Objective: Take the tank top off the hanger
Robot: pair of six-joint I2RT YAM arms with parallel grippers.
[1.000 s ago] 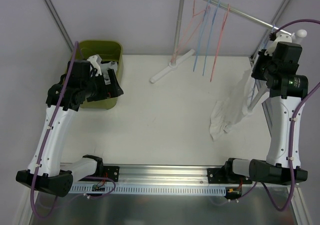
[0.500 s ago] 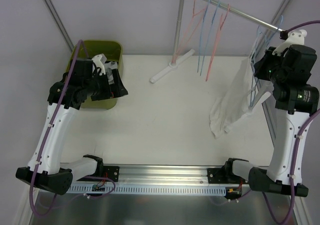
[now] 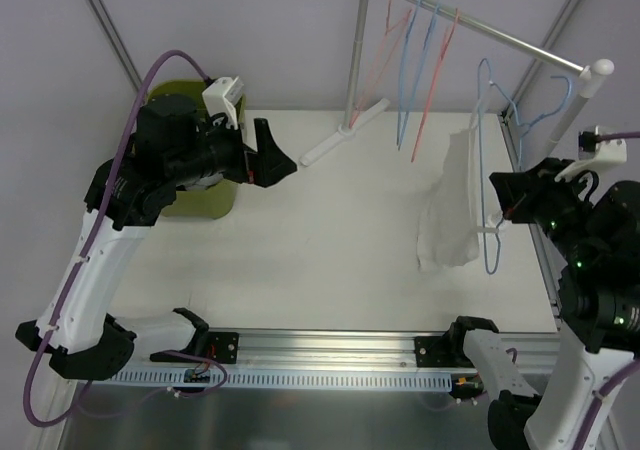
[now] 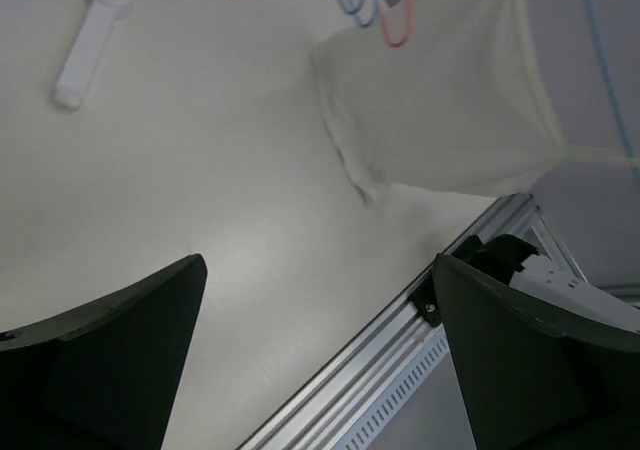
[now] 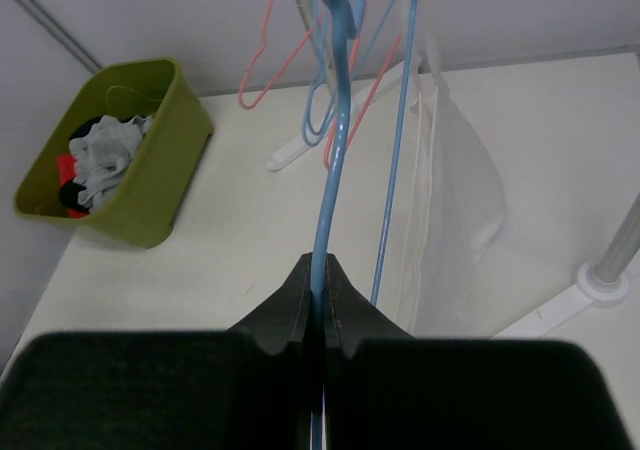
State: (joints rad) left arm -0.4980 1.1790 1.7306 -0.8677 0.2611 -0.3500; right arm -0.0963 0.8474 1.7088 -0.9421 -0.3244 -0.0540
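Both arms high; right gripper (image 5: 318, 270) clamps hanger (image 5: 334, 160), seemingly bearing tank top (image 3: 448, 220).

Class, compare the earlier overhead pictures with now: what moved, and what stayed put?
The right gripper, shut on the blue hanger, drew it and the white tank top back from the rail towards the near edge. The left gripper, open, swung from over the green bin towards the table's middle. The rail, its other hangers and the bin stayed.
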